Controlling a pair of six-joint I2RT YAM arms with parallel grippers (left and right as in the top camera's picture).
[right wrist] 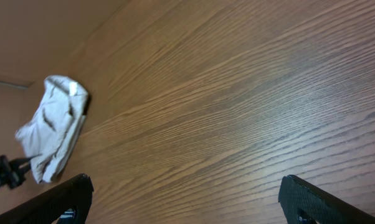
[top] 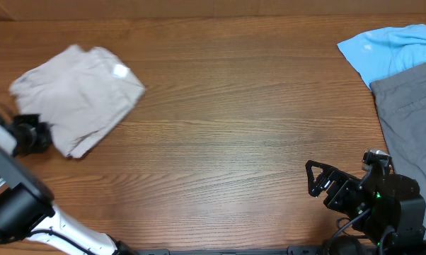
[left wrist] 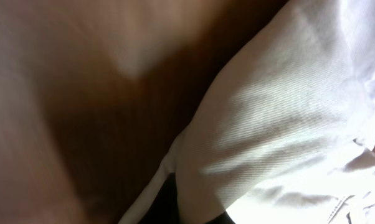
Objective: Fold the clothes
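The beige shorts (top: pixel 78 95) lie bundled at the table's far left, with a small white tag on top. My left gripper (top: pixel 47 138) is at their lower left edge, shut on the cloth there. In the left wrist view the pale fabric (left wrist: pixel 281 124) fills the right half, right up against the dark jaws (left wrist: pixel 175 208), which it mostly hides. My right gripper (top: pixel 313 177) hovers open over bare wood at the front right, far from the shorts. Its view shows both fingers (right wrist: pixel 318 202) spread wide and the shorts (right wrist: pixel 53 124) small in the distance.
A light blue shirt (top: pixel 393 46) lies at the back right corner. Grey trousers (top: pixel 411 113) overlap it and run down the right edge, close to the right arm. The wooden table (top: pixel 227 127) stretches between the two arms.
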